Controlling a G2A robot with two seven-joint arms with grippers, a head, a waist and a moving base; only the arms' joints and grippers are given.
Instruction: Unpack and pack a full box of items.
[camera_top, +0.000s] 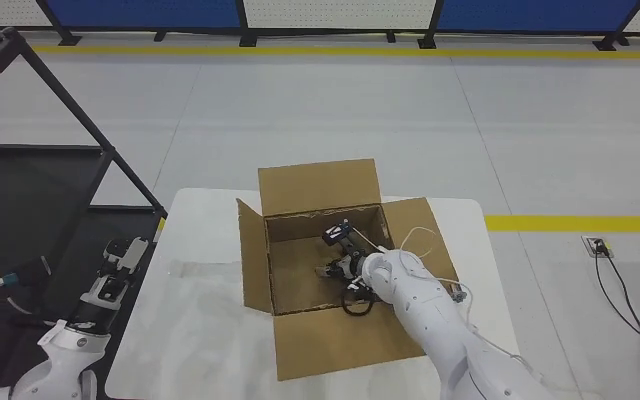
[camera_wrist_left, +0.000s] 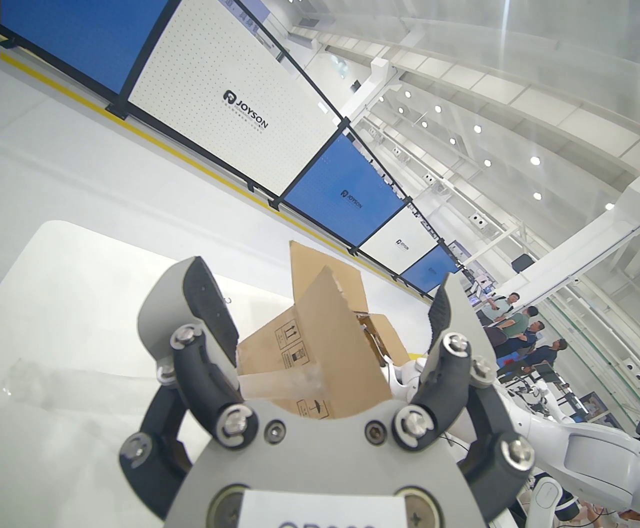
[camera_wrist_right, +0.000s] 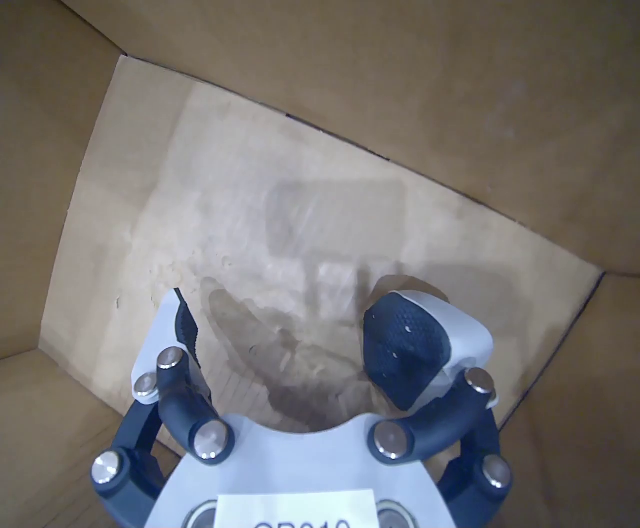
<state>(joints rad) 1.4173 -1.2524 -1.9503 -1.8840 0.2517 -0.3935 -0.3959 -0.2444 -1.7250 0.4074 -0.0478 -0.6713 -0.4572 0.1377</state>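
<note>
A: If you look down from above, where is the box (camera_top: 325, 222)?

B: In the middle of the white table (camera_top: 200, 320), open at the top. Its far flap (camera_top: 320, 188) and left flap (camera_top: 252, 265) stand up, the right flap (camera_top: 420, 225) leans outward, and the near flap (camera_top: 330, 345) lies flat toward the near edge.

A: And the right gripper (camera_wrist_right: 285, 305)?

B: It is inside the box, low over the floor. The right arm enters over the near right corner. Its fingers (camera_wrist_right: 405, 345) are spread wide with nothing between them.

A: Is anything on the floor of the box?

B: What looks like a crinkled clear film (camera_wrist_right: 225, 240) lies over the cardboard just below the fingers. A dim grey oblong (camera_wrist_right: 335, 220) shows on or through it. I cannot tell what that is.

A: Where is the left gripper (camera_wrist_left: 325, 272)?

B: By the table's left edge, toward the far side, well apart from the box and pointing toward it. Its fingers (camera_wrist_left: 205, 300) are also wide apart and hold nothing.

A: What else is there?

B: A thin clear sheet (camera_wrist_left: 50, 395) lies on the table to the left of the box. A black frame (camera_top: 60, 150) stands on the floor to the left of the table.
</note>
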